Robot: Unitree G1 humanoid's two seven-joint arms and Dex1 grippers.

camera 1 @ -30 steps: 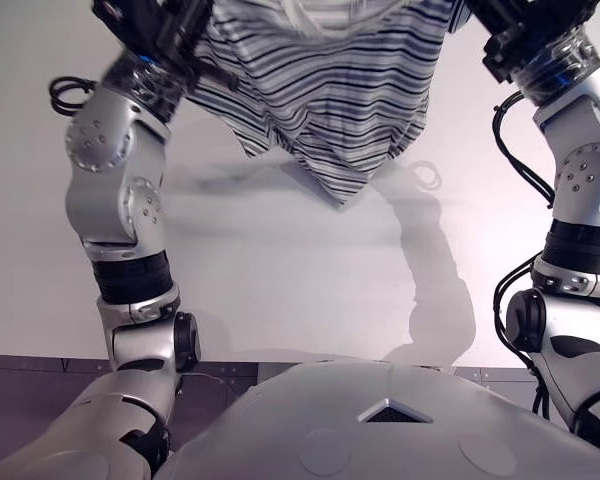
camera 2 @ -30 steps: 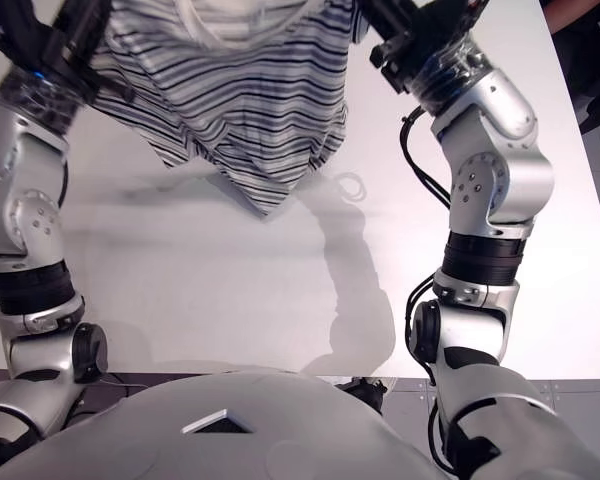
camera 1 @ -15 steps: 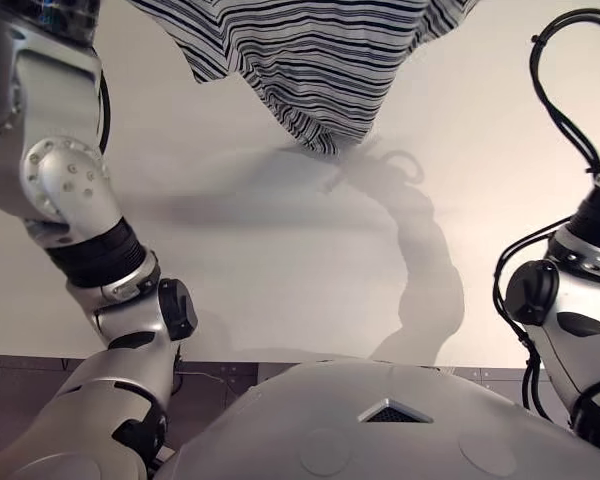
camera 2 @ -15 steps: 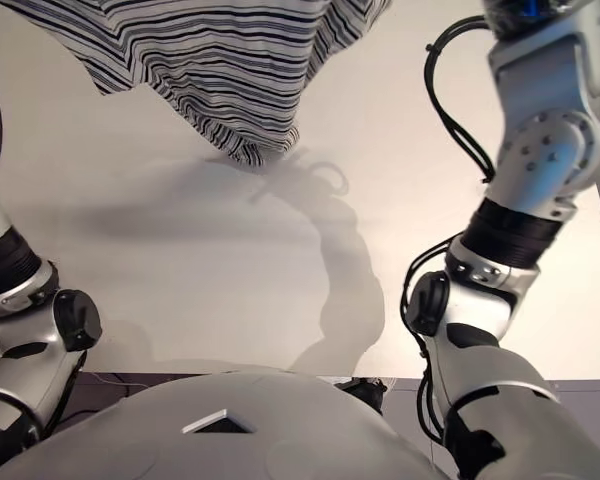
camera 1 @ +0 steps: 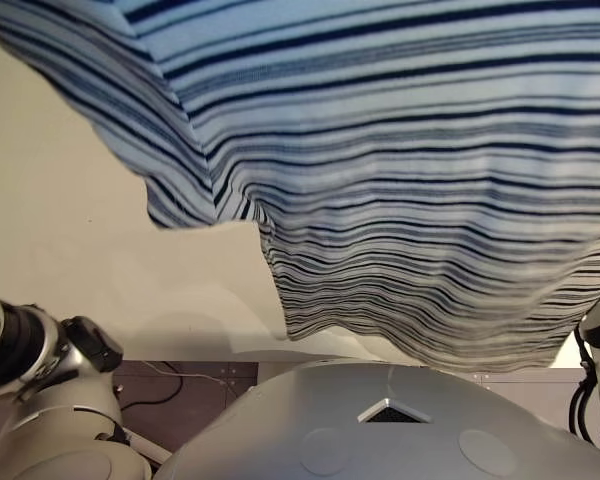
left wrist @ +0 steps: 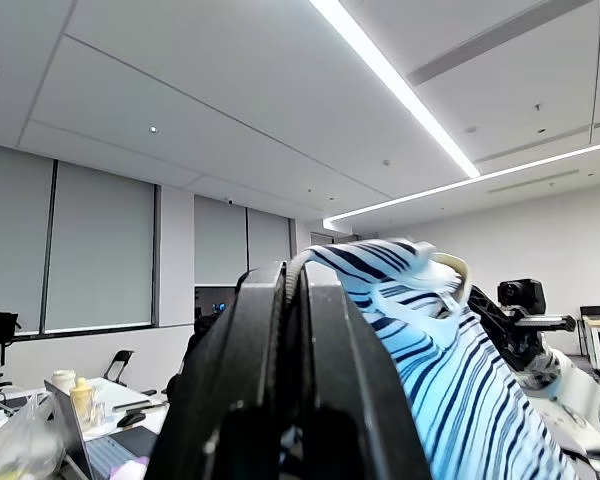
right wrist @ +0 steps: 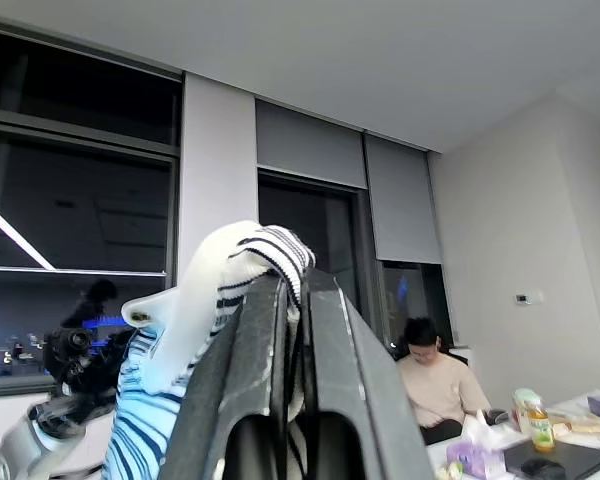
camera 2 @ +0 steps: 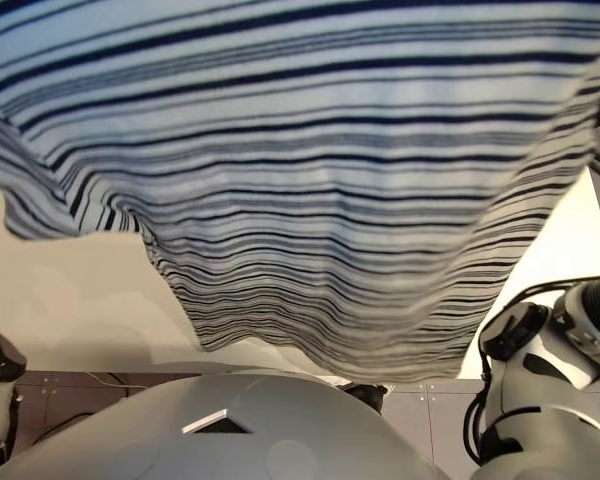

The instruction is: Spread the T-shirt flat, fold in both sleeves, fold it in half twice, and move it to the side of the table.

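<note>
One T-shirt (camera 1: 400,180): striped, pale blue and white with dark lines. It hangs in the air very close to the head camera, spread wide above the table, and its hem drops lowest on the robot's right side.
Table (camera 1: 70,260): a pale top, seen below the cloth on the robot's left. I cannot tell whether the hem touches it.
Left gripper (left wrist: 298,285): held up high, its two fingers pressed together with a bunched edge of the T-shirt clamped between them.
Right gripper (right wrist: 292,295): also held up, its fingers closed on another bunched edge, and the cloth falls away from it.
Ceiling light (left wrist: 400,85): a long bright strip, far behind the left gripper.
Windows (right wrist: 75,230): dark, far behind the right gripper.
</note>
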